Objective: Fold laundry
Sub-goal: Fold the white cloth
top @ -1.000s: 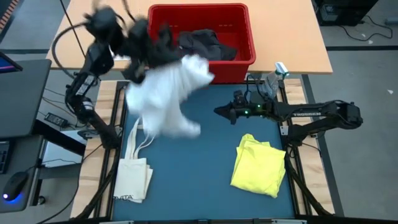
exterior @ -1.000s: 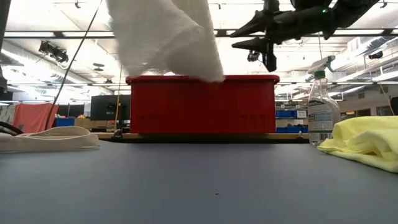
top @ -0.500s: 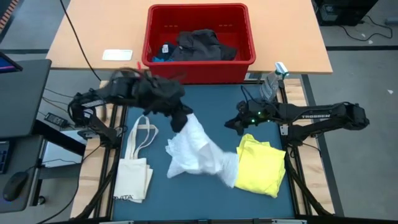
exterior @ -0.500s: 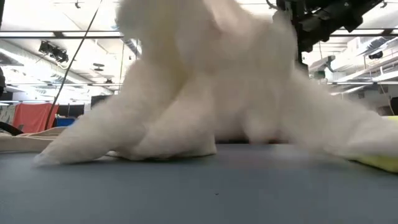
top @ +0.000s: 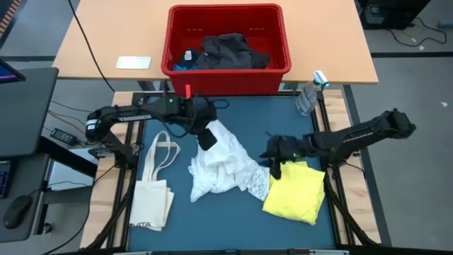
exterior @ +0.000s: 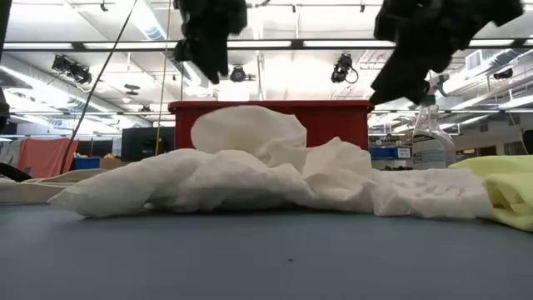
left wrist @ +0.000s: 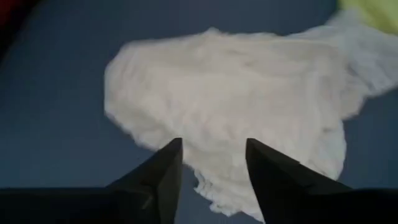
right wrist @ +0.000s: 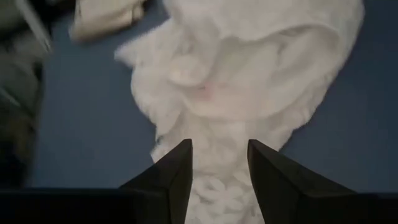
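Observation:
The white garment (top: 225, 168) lies crumpled in the middle of the blue mat (top: 233, 219), and its right edge reaches the yellow garment (top: 296, 190). My left gripper (top: 207, 138) hangs open just above the white garment's far left end (left wrist: 205, 81), clear of it in the low view (exterior: 208, 58). My right gripper (top: 272, 164) stands open over the garment's right side (right wrist: 249, 74), also above it (exterior: 396, 79). Dark garments (top: 230, 51) lie in the red bin (top: 177, 28).
A cream tote bag (top: 154, 195) lies at the mat's left side, its handles pointing to the far edge. A spray bottle (top: 310, 95) stands at the far right corner. The red bin sits on the wooden table beyond the mat.
My left gripper has swung the white garment down from beside the bin to the middle of the mat and let it go. The garment has dropped into a crumpled heap. My right gripper has moved toward the near edge and tipped down over the garment's right side.

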